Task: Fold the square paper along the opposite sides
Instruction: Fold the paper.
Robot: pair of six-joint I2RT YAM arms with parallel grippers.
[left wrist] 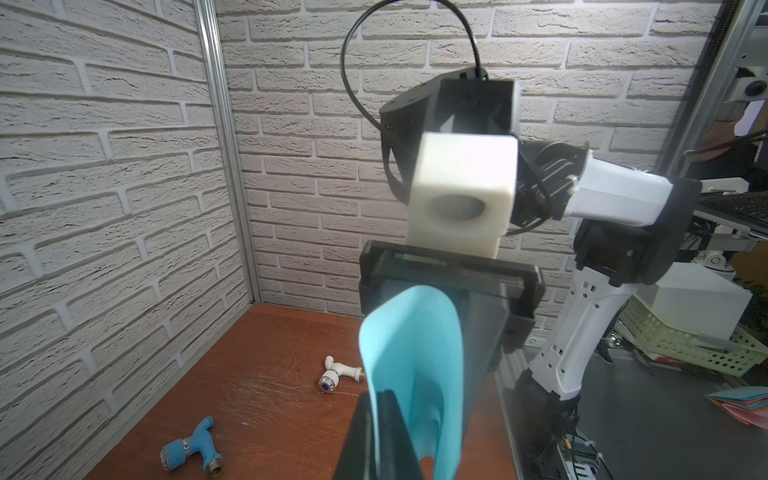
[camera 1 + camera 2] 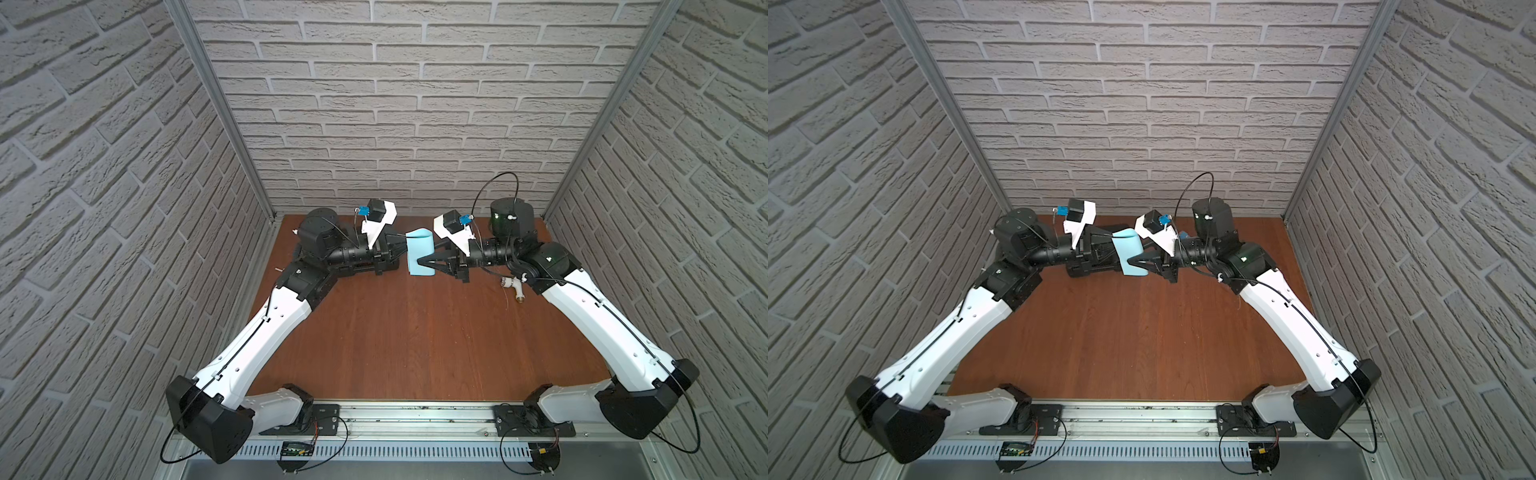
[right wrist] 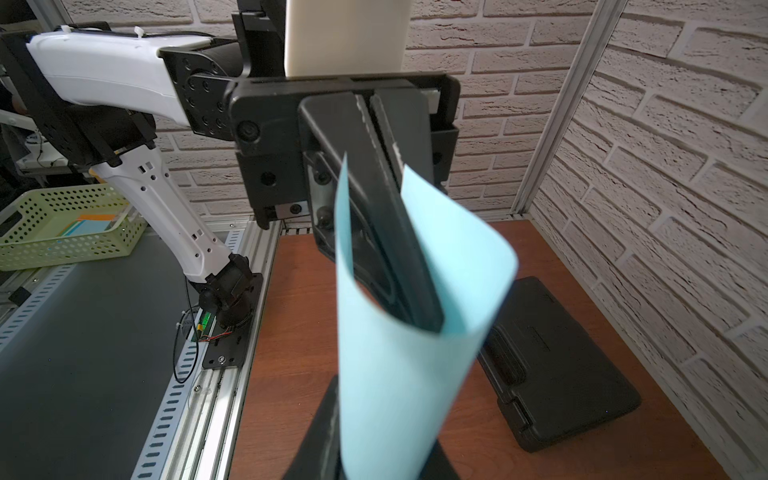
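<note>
I have the square paper (image 2: 420,253) up off the counter (image 2: 395,340), between my two arms at the far middle. It is bowed into an open U, not creased. My left gripper (image 2: 404,237) is clenched on one layer near an edge. In the left wrist view that layer runs between the jaws, while the other flap arches free beside them. My right gripper (image 2: 420,261) has its jaws drawn close on the rounded end of the sheet, grasping it without flattening it.

As I judge it, the step in hand is bringing the two opposite edges together. To do that well, I should level the free edge with the pinched one before any squeeze. I should check in the right wrist view that the corners match, then let the left jaws take both layers. Only then should the right jaws press the bend, from its middle outward and gently, since thin paper probably skews and tears easily. The black case (image 3: 561,374) and white tap (image 2: 513,286) lie clear of the work.
</note>
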